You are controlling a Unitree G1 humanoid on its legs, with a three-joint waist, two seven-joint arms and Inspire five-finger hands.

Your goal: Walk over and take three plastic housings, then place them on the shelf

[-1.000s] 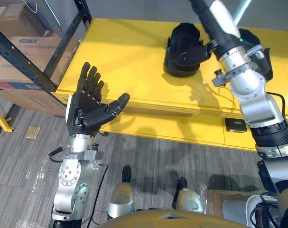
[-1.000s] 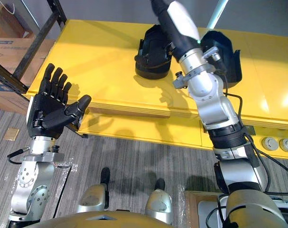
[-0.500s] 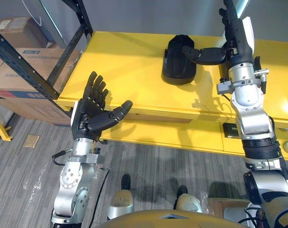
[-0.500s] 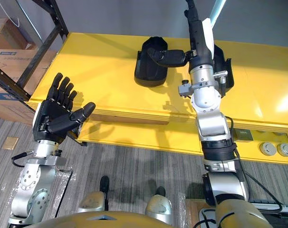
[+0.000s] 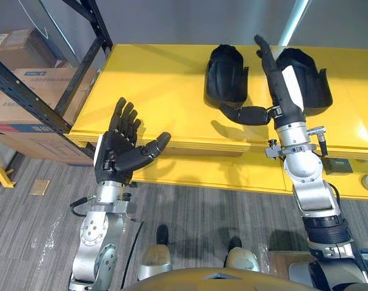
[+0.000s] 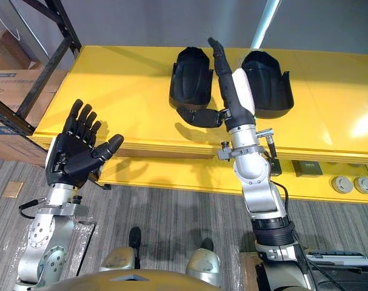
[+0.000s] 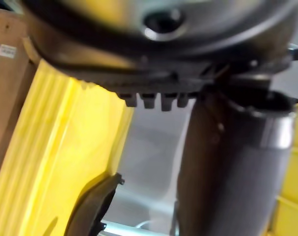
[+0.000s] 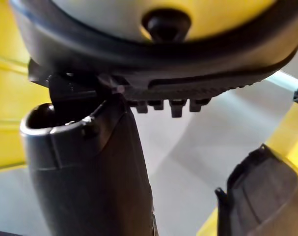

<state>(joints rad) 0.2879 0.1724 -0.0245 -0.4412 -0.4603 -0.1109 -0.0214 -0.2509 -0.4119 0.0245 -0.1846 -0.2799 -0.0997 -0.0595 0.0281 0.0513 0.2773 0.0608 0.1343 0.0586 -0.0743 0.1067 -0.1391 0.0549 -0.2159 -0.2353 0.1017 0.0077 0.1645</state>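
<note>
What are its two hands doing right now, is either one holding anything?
Left hand: open, holding nothing.
Right hand: open, holding nothing.

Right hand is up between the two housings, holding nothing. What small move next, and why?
Probably lower the right hand onto the left housing and curl round its rim: the hand is open and empty, its thumb points toward that housing, which lies free on the yellow table.
</note>
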